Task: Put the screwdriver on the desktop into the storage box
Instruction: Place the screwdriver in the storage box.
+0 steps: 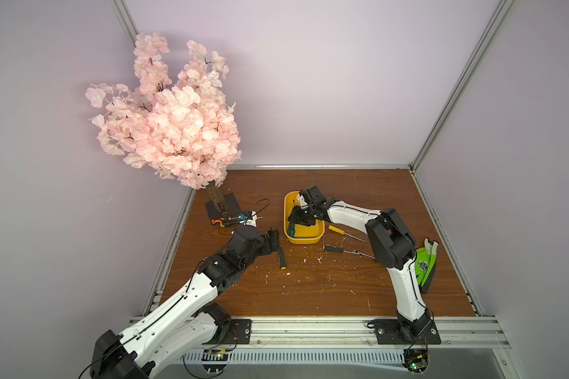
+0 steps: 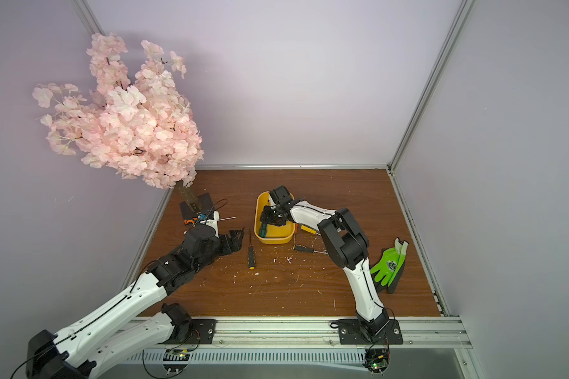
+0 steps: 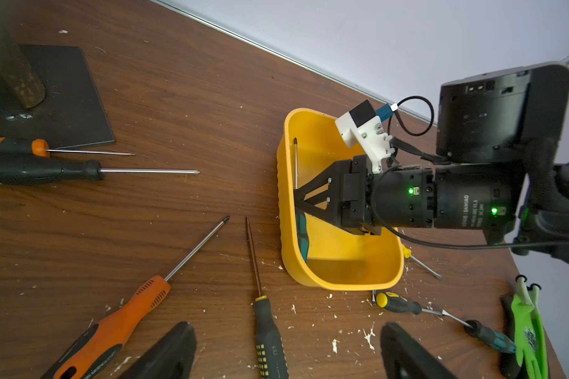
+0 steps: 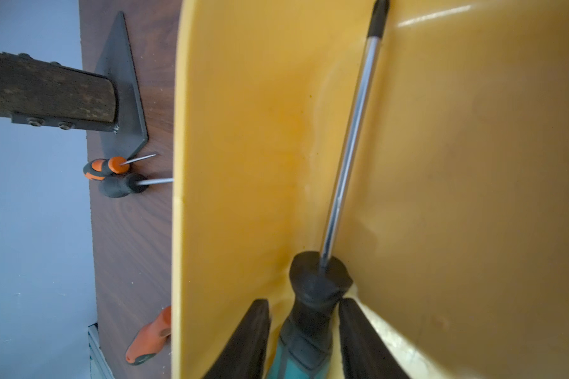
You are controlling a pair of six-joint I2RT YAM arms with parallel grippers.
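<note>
The yellow storage box (image 1: 304, 241) (image 2: 276, 241) (image 3: 342, 282) (image 4: 243, 131) stands mid-desktop (image 1: 309, 288). A teal-and-black screwdriver (image 1: 292, 228) (image 2: 262, 229) (image 3: 301, 229) (image 4: 309, 328) lies inside it along one wall, shaft pointing to the far end. My right gripper (image 1: 293, 218) (image 2: 265, 218) (image 3: 298, 203) (image 4: 304, 303) reaches into the box, jaws open around the handle with a gap on one side. My left gripper (image 1: 273, 239) (image 2: 237, 238) (image 3: 286, 325) is wide open well above the desktop, over a black screwdriver with yellow marks (image 1: 281, 257) (image 2: 251, 256) (image 3: 266, 331).
Several more screwdrivers lie around: an orange one (image 3: 122, 321), two by the tree's base plate (image 1: 220, 221), a yellow-handled one (image 1: 336, 229) and a black one (image 1: 334, 248) right of the box. A green glove (image 1: 424, 262) lies at the right edge. The pink blossom tree (image 1: 168, 115) stands back left.
</note>
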